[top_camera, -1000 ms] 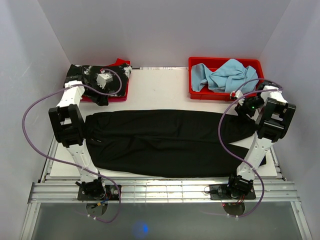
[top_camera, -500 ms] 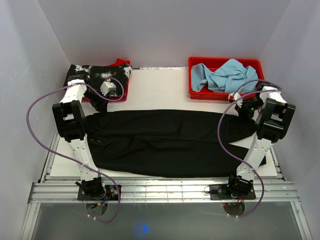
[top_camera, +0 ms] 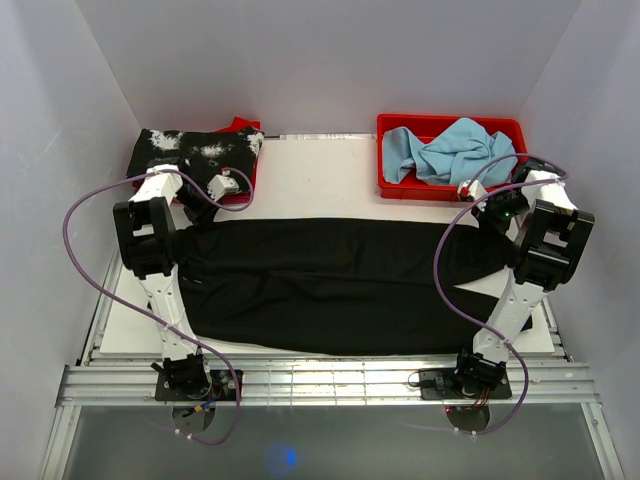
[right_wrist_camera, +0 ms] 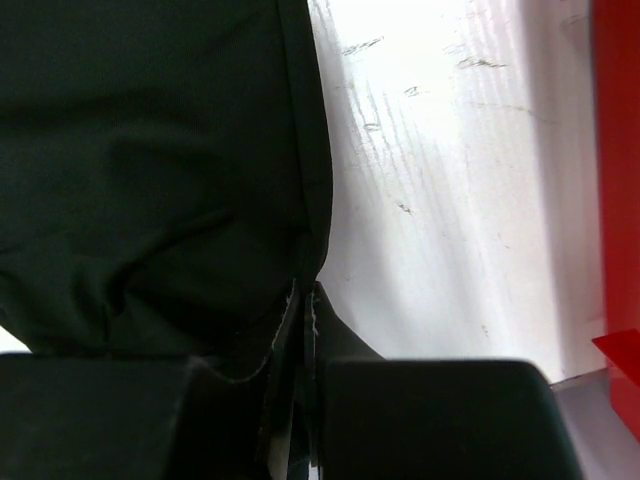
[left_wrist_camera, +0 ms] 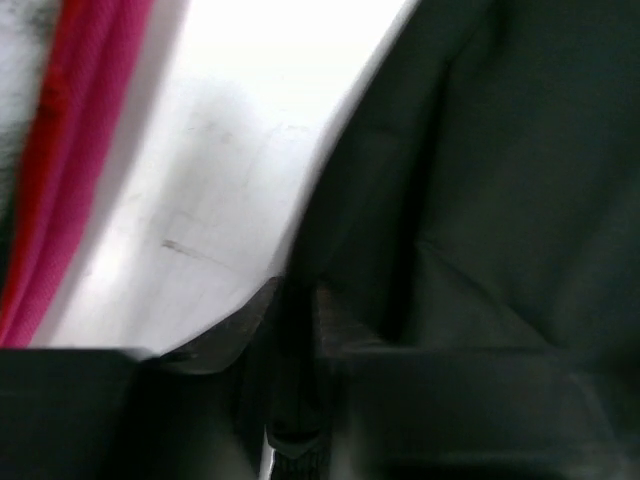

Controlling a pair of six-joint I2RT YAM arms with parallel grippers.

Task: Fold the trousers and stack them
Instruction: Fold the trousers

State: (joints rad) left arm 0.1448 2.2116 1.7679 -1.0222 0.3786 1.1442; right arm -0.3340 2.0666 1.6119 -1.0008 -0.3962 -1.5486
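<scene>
The black trousers (top_camera: 330, 285) lie flat and lengthwise across the white board, from the left arm to the right arm. My left gripper (top_camera: 218, 200) is down at their far left corner. In the left wrist view its jaws stand close together on a fold of the trousers (left_wrist_camera: 500, 180), so my left gripper (left_wrist_camera: 295, 320) is closing on that edge. My right gripper (top_camera: 483, 215) is at the far right corner. In the right wrist view my right gripper (right_wrist_camera: 305, 295) pinches the hem edge of the trousers (right_wrist_camera: 150, 150) between its shut jaws.
A red tray (top_camera: 243, 125) at the back left holds a black garment with white splotches (top_camera: 195, 148); the tray's edge (left_wrist_camera: 70, 150) also shows in the left wrist view. A red bin (top_camera: 450, 121) at the back right holds light blue cloth (top_camera: 455, 150). White side walls stand close to both arms.
My left gripper came off the splotched garment, moved nearer and down onto the trousers' far left corner, and is closing there. My right gripper closed on the hem.
</scene>
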